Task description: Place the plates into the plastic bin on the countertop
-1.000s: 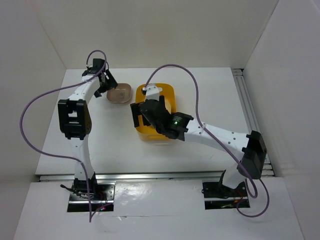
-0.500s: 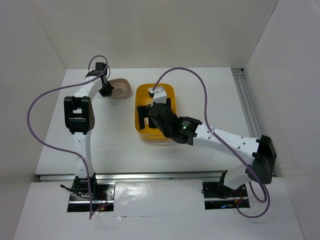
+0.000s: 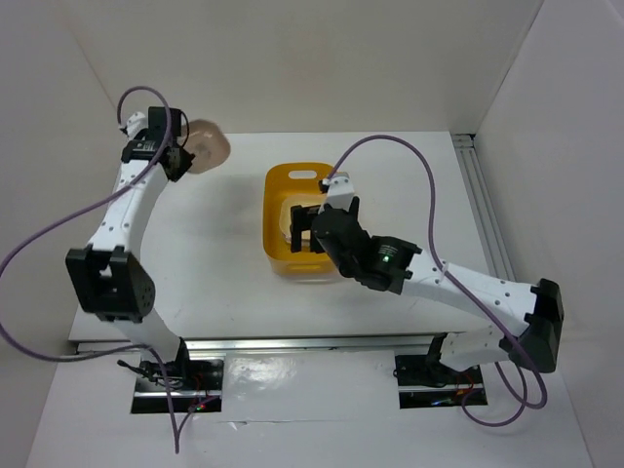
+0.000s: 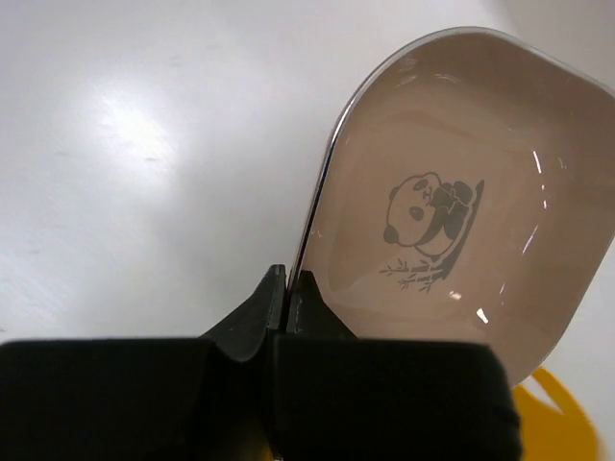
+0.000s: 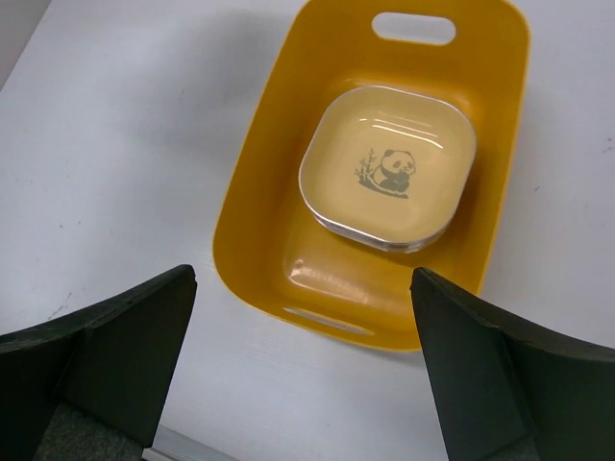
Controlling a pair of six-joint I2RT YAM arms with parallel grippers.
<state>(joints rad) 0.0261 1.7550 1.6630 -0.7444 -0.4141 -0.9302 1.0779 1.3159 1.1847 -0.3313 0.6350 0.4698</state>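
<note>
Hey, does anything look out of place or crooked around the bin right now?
Nothing spilled or damaged. The only stray is the brown-pink plate, pinched by its rim in the left claw, well left of the plastic bin. The cream plate inside the bin lies flat.

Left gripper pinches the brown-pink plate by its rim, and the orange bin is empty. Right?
Not quite. The bin holds a yellow panda plate, as the right wrist view shows. The left gripper does pinch the brown-pink plate by its rim.
</note>
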